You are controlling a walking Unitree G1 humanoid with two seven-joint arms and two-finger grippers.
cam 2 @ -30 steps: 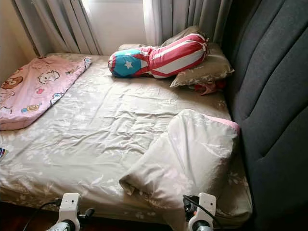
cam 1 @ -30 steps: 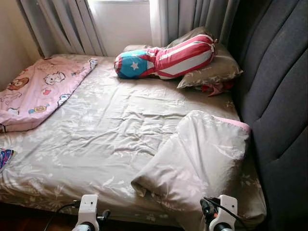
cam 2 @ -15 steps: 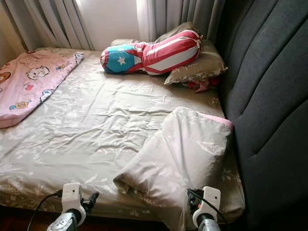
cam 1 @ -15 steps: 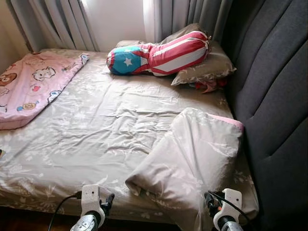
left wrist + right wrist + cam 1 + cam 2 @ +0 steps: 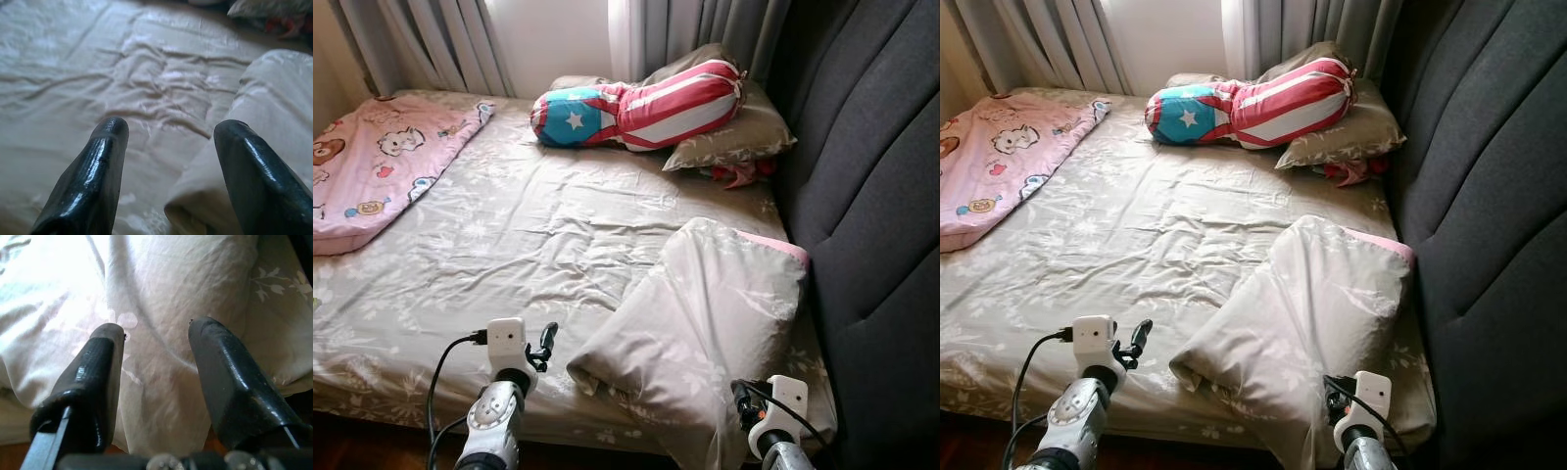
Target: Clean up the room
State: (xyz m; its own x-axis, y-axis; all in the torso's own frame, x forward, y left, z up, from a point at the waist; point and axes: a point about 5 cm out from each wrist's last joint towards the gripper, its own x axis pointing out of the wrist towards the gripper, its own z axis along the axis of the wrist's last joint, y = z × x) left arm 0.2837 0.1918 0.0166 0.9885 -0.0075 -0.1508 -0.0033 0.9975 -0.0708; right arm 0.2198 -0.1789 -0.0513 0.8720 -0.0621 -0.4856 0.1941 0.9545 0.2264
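approach step: folded quilt (image 5: 705, 333) lay at bed's (image 5: 509, 235) near right corner by the headboard; left gripper (image 5: 168, 166) and right gripper (image 5: 156, 382) both spread, empty; next likely grasping its edge.

Left tool (image 5: 168, 134) spread wide above wrinkled sheet (image 5: 73, 63), beside folded quilt.

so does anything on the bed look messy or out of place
Yes. A beige folded quilt lies askew near the headboard, one corner hanging over the mattress edge, its cover rumpled. The sheet is wrinkled mid-bed. A pink cartoon blanket sits bunched at the far left, and something red pokes out under the far pillow.
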